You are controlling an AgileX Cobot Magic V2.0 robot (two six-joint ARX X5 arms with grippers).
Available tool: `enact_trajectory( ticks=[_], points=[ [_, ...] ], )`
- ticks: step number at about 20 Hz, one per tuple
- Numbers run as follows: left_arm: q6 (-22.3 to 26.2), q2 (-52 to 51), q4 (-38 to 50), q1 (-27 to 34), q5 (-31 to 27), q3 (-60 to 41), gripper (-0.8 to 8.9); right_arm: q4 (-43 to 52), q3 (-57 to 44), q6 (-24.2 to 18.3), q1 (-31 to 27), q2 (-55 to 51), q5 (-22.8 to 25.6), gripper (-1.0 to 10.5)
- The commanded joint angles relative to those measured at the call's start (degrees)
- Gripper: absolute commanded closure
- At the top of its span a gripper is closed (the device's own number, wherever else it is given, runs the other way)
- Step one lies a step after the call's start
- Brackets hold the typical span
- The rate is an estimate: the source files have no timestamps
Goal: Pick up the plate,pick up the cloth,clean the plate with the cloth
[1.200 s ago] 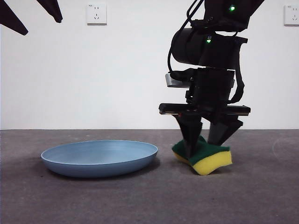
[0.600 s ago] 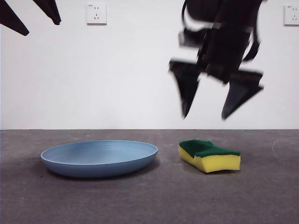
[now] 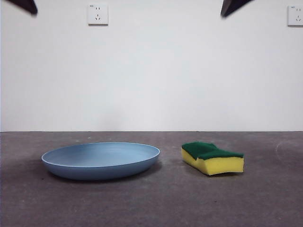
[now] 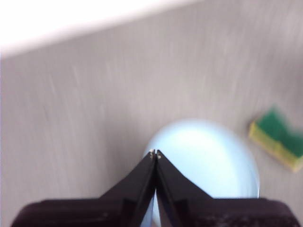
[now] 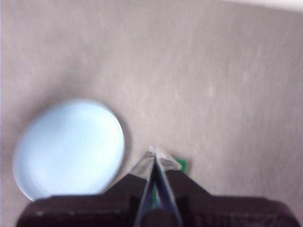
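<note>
1. Nearest in the front view, the plate point(image 3: 101, 160) is seen at lower left of the frame, resting flat on the grey table point(image 3: 151, 203). It is shallow and wide, with a low rim flaring outward.
2. The plate is judged stiff and smooth, probably light for its width but awkward: a matte surface gives some grip, yet a thin rim held by narrow jaws is likely to tilt or slip. The rim edge is the only place where hold can be taken, best at the side nearest the gripper, with one jaw slid under the lip.
3. Just right of the plate, apart from it, the sponge point(image 3: 212, 158) lies at lower centre-right, green layer up, yellow foam below. It is judged soft, light and compressible; it is best pinched across its narrow waist, where the outline curves in.
4. Neither thing is held; the sponge has already been gripped and let go, and the work is judged finished.
5. Farther off, a white wall is seen with a socket point(image 3: 97, 13) at upper left.
6. At the top corners of the front view only dark tips are shown, so both arms are high above the table.
7. In the left wrist view the left gripper point(image 4: 155, 153) is shown with jaws pressed together on nothing, above the plate point(image 4: 208, 161), the sponge point(image 4: 279, 139) at mid-right.
8. In the right wrist view the right gripper point(image 5: 155, 152) is likewise closed and empty, with the plate point(image 5: 71, 146) at lower left.
</note>
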Motion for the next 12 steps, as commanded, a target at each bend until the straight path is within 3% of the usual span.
enact_trajectory(
  ticks=[1, 4, 8, 12],
  points=[
    [0.90, -5.66, 4.39, -0.22, -1.40, -3.41, 8.21, 3.54, -6.25, -0.46, 1.51, -5.09, 0.57, 9.6],
    [-0.46, -14.53, 10.45, -0.22, -1.81, -13.05, 8.21, 7.61, -16.61, -0.42, 3.89, -13.33, 6.03, 9.6],
    [-2.34, -27.26, 17.84, -0.22, -4.31, -27.96, 8.21, 12.46, -26.64, -0.22, 5.51, -22.10, 5.99, 9.5],
    [-5.11, -30.42, 14.45, -0.22, -4.24, -30.03, 8.16, 11.96, -26.73, -0.22, 5.49, -22.86, 6.05, 9.5]
  ],
)
